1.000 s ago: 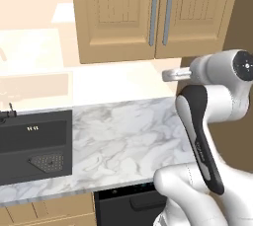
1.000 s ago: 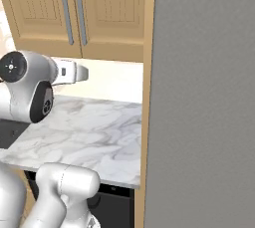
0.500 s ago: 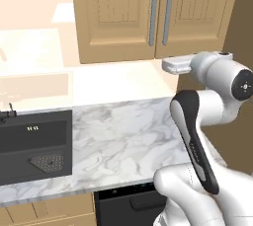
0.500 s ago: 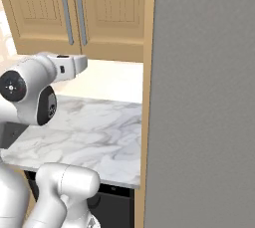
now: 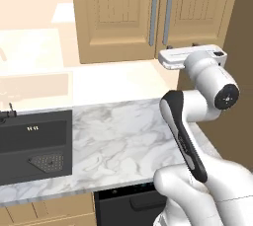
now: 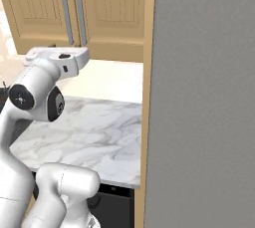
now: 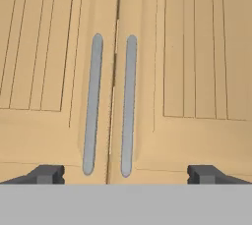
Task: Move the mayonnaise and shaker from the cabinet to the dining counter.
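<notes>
The hand (image 7: 125, 174) is open wide and holds nothing. Its two dark tips stand far apart at the bottom of the hand view, one on each side of the two grey handles. It is open like that, I think, so it can close around a handle when it gets there.

The hand points straight at the cabinet (image 7: 187, 47). In the left base view the hand (image 5: 170, 58) is up high, just under the bottom edge of the cabinet (image 5: 118, 13) and a bit in front of it, not touching it.

Both doors are shut. The left handle (image 7: 92, 103) and the right handle (image 7: 127, 105) sit side by side, close to the crack where the doors meet. The handles are long and stand upright, so a hand can grab one and pull the door out.

The mayonnaise and the shaker cannot be seen. They are most likely inside the cabinet, behind the shut doors. A door has to open first, so the job is only at its start.

Below the arm there is a marble table (image 5: 123, 141) with a black sink (image 5: 34, 138) on its left part. That is not the dining counter where the things must go.
</notes>
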